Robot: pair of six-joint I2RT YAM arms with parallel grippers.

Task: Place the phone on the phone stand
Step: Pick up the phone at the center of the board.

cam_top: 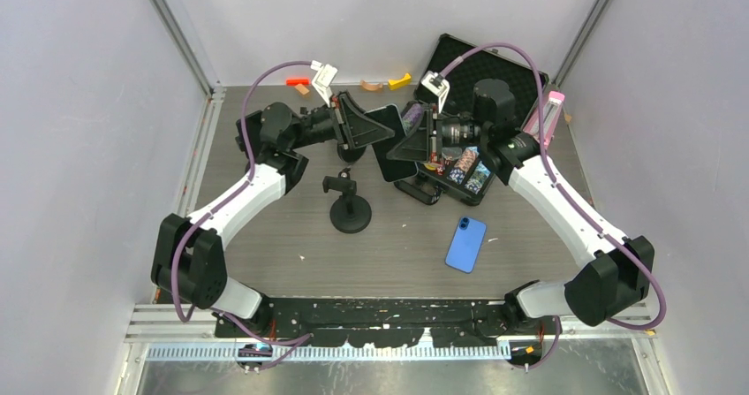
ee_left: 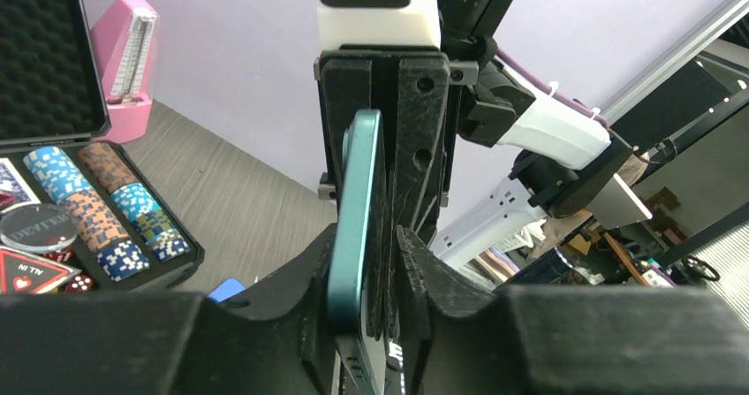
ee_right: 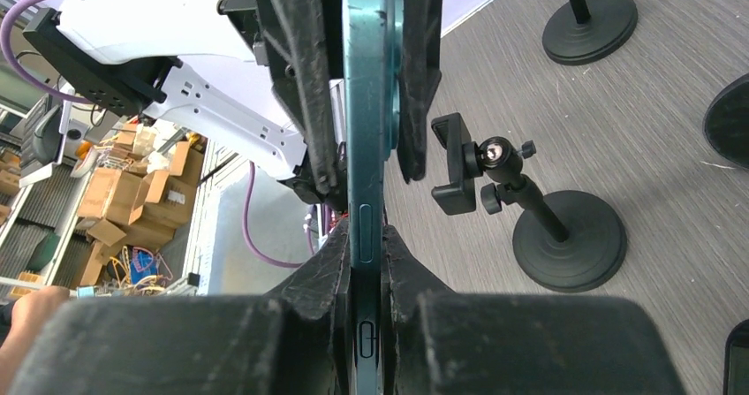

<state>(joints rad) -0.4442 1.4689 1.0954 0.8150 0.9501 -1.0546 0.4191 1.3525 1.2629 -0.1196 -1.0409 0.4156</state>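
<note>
Teal phone (ee_right: pixel 364 103) edge-on, right jaws pinching one end, left jaws open around the other, phone stand (ee_right: pixel 565 240) nearby, untouched

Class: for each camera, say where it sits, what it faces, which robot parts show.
Top external: above and behind, looking down on the grey table; left arm and right arm show.
Left wrist: on the left arm, looks along the left gripper at the right gripper.
Right wrist: the reverse, black round-based phone stand beyond.
Shared by wrist views: slim teal phone clamped by the right gripper only, left gripper open around it.
</note>
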